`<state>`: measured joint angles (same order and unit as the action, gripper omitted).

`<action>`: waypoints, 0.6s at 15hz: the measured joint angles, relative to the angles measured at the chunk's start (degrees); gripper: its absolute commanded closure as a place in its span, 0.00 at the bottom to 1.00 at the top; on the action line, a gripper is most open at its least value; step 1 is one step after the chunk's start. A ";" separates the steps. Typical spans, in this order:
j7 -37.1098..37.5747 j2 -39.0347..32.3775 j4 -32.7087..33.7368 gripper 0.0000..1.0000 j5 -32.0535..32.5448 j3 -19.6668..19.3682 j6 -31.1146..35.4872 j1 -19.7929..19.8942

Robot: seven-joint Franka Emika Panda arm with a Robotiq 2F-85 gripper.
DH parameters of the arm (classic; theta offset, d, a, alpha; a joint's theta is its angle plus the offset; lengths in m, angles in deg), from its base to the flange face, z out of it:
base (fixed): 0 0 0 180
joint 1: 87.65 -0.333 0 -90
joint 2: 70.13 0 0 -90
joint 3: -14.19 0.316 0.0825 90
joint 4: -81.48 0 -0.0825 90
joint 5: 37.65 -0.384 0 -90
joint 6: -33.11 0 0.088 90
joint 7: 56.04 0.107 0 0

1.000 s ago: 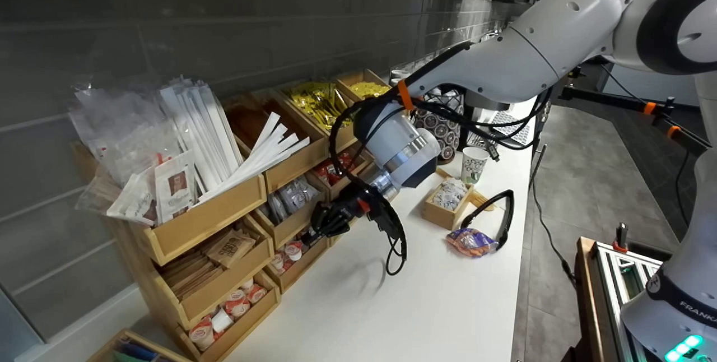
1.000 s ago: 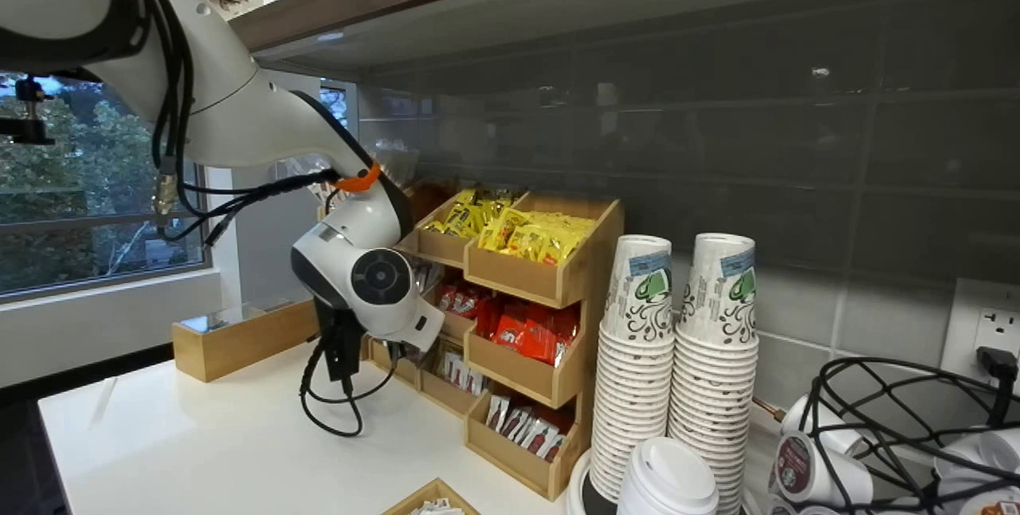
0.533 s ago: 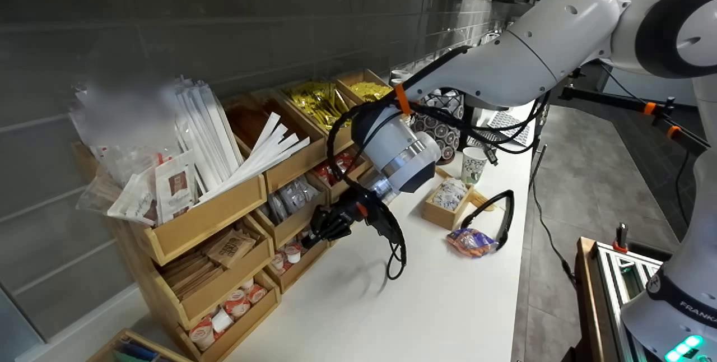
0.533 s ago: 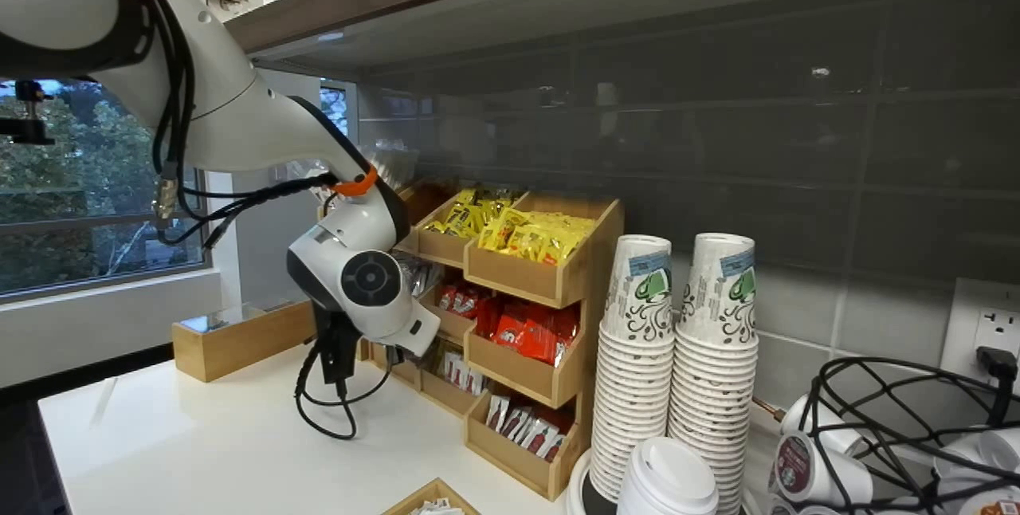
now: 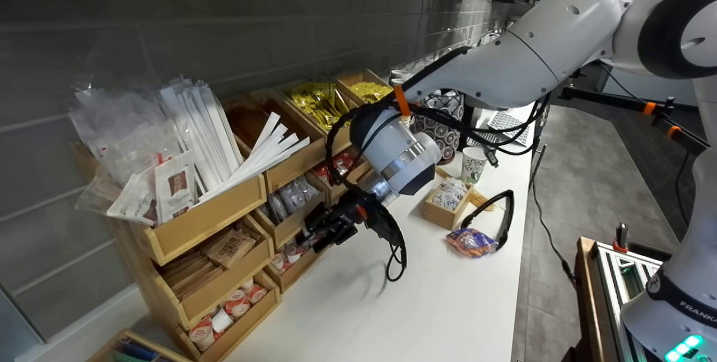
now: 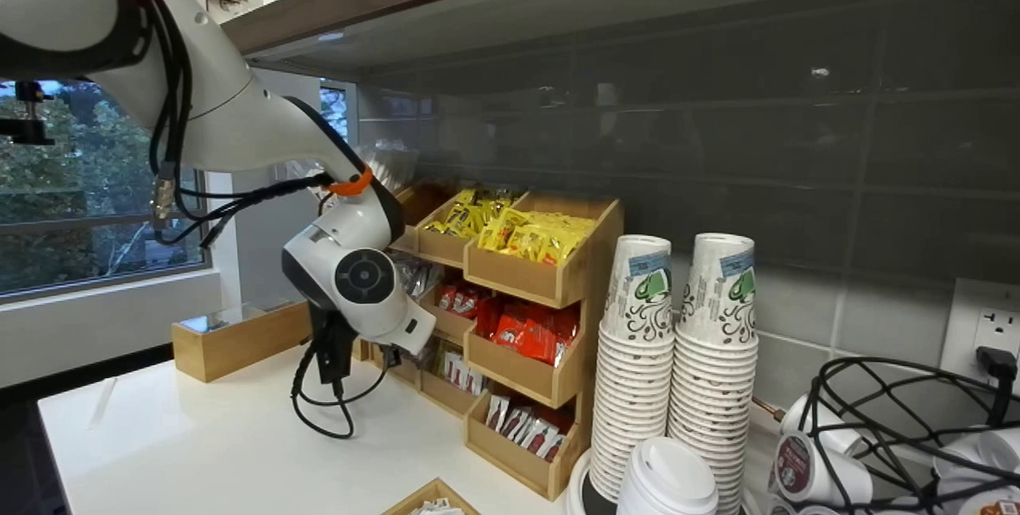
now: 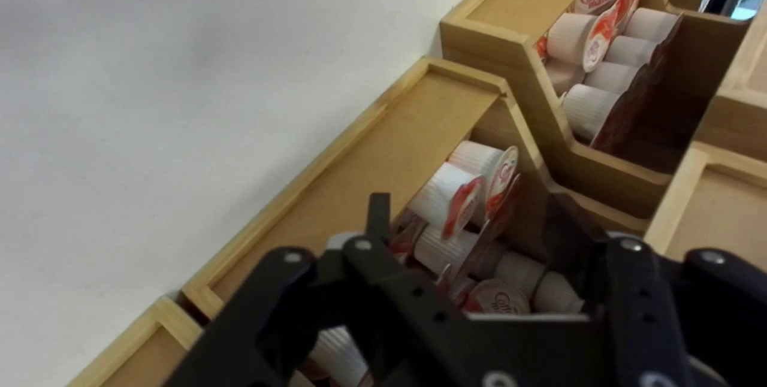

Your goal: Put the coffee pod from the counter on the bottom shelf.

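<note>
My gripper (image 7: pixel 470 213) stands open over a bin of the bottom shelf (image 7: pixel 419 129). No pod is clamped between its spread fingers. Below and between them lie several whitish capsules with red-marked lids; any coffee pod (image 7: pixel 443 198) here looks like the others, so I cannot tell a single one apart. In an exterior view the gripper (image 5: pixel 310 242) points down into the middle bin, close above its pods (image 5: pixel 293 251). The white counter (image 5: pixel 381 306) runs in front of the rack, and no pod shows on it. In an exterior view the wrist hides the fingertips from sight.
Two higher tiers rise above, with brown packets (image 5: pixel 229 247) and white straws (image 5: pixel 204 132). On the counter are a small box (image 5: pixel 442 213), a paper cup (image 5: pixel 473 165), a purple packet (image 5: pixel 472 241) and a black strap (image 5: pixel 507 213). Stacked cups (image 6: pixel 633 387) stand beside the rack.
The gripper's fingers were together in the earlier frames and have now spread apart over the bin. In an exterior view the wrist has drifted slightly left. The counter objects have stayed put.
</note>
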<state>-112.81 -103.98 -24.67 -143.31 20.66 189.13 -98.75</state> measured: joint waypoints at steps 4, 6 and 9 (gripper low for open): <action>-0.48 1.64 -1.49 0.00 1.75 0.42 0.05 -0.40; -0.58 3.00 -2.42 0.00 3.34 0.73 -0.08 -0.46; -0.65 5.41 -4.00 0.00 6.35 0.94 -0.50 -0.45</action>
<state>-113.46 -98.56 -28.67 -136.97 21.60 188.63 -99.20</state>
